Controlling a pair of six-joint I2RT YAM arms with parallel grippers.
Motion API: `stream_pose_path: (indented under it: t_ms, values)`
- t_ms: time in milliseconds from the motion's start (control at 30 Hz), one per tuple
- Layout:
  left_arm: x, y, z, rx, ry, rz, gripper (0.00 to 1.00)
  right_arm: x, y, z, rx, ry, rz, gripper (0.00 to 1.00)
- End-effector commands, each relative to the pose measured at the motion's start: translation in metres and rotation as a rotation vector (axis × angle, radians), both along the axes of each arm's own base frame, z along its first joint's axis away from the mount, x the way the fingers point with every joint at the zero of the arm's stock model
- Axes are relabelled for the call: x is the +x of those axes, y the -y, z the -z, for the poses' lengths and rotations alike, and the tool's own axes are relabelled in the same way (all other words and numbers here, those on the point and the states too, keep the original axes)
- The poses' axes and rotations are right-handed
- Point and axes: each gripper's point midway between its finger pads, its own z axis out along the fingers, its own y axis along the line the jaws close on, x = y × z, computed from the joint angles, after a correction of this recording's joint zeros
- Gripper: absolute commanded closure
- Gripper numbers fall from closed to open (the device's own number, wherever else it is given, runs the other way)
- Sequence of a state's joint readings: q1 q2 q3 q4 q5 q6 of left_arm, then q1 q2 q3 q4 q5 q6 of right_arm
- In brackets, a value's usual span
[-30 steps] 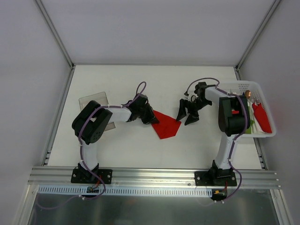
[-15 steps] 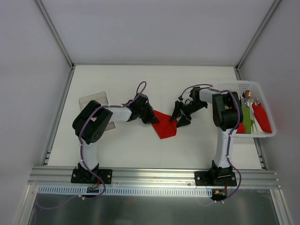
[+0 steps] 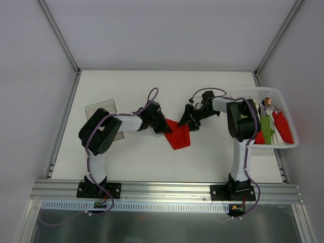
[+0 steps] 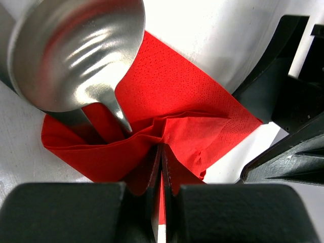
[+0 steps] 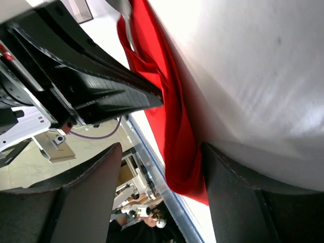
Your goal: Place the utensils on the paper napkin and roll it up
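Observation:
A red paper napkin (image 3: 178, 136) lies near the table's middle, partly folded over. My left gripper (image 3: 164, 126) is shut on a raised fold at its left edge; the pinch shows in the left wrist view (image 4: 162, 164). A shiny silver spoon bowl (image 4: 76, 50) lies on the napkin (image 4: 192, 101), its neck going under the fold. My right gripper (image 3: 188, 120) is open at the napkin's right corner. In the right wrist view (image 5: 162, 169) the napkin's lifted edge (image 5: 174, 126) hangs between the spread fingers. Other utensils are in the white basket at the right edge.
A white basket (image 3: 286, 145) at the right edge holds red, green and white rolled bundles. A clear plastic container (image 3: 101, 109) sits at the left behind the left arm. The right gripper's black fingers (image 4: 283, 96) stand close to the left gripper.
My right gripper has moved left, further in at the napkin's right corner. The napkin's right point has been pushed in and looks shorter. The left gripper has stayed put.

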State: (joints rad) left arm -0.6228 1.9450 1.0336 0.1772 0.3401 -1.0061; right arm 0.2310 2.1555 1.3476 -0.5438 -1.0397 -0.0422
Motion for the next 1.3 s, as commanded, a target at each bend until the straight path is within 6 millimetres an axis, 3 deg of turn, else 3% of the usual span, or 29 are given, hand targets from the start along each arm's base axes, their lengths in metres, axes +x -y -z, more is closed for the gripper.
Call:
stream_pose_path:
  t_ms: [0, 333, 433, 667, 833, 1067, 1267]
  values:
    - [-0.011, -0.009, 0.026, 0.077, -0.058, 0.0, 1.0, 0.011, -0.012, -0.018, 0.059, 0.08, -0.003, 0.34]
    - [-0.01, -0.009, 0.028, 0.076, -0.065, 0.0, 1.0, 0.005, -0.014, -0.038, 0.084, 0.113, -0.013, 0.51]
    - [-0.012, -0.009, 0.03, 0.079, -0.068, 0.002, 1.0, 0.001, -0.012, -0.042, 0.07, 0.11, -0.038, 0.5]
    - [-0.011, -0.009, 0.03, 0.079, -0.07, -0.001, 1.0, -0.025, -0.002, -0.025, 0.026, 0.056, -0.087, 0.34]
    - [-0.012, -0.009, 0.031, 0.08, -0.074, 0.0, 1.0, -0.049, 0.004, -0.01, 0.02, -0.004, -0.103, 0.34]
    - [-0.012, -0.011, 0.033, 0.082, -0.076, -0.002, 1.0, -0.069, 0.009, -0.011, 0.028, -0.043, -0.126, 0.35]
    - [-0.013, -0.011, 0.033, 0.083, -0.08, -0.003, 1.0, -0.066, 0.015, -0.016, 0.016, -0.026, -0.107, 0.35]
